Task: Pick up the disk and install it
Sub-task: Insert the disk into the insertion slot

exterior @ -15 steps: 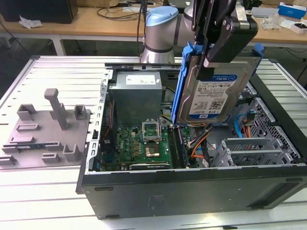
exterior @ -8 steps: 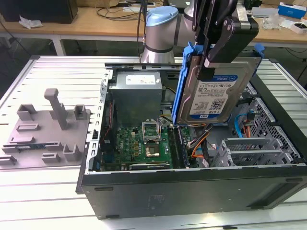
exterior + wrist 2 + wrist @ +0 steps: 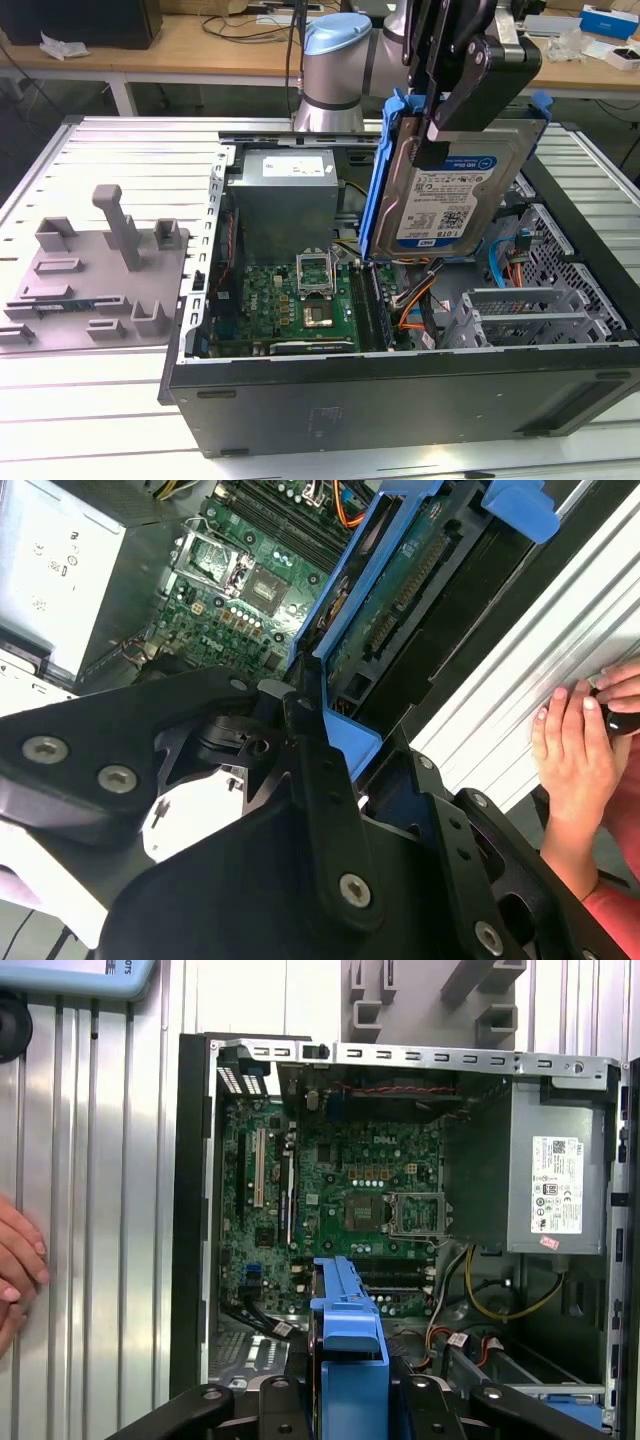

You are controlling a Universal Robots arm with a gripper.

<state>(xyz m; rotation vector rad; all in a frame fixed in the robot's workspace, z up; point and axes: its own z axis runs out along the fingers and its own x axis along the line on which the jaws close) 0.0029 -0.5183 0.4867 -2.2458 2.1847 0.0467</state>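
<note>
Bright, even light leaves soft shadows inside the computer case (image 3: pixel 400 405) and pale glare on the ribbed table (image 3: pixel 80 405).

In the exterior view the gripper (image 3: pixel 436 140) is covering the top of the label (image 3: pixel 442 215) on the disk (image 3: pixel 497 140), and the upper edge is cutting off the arm (image 3: pixel 338 70). A person's hand (image 3: pixel 575 745) is running past the second wrist view's edge.

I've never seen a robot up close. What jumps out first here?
The robot's black hand grips a silver metal hard drive in a blue plastic frame, held on edge over an open black computer case. Its green circuit board lies exposed, and a person's hand rests on the ribbed metal table.
</note>
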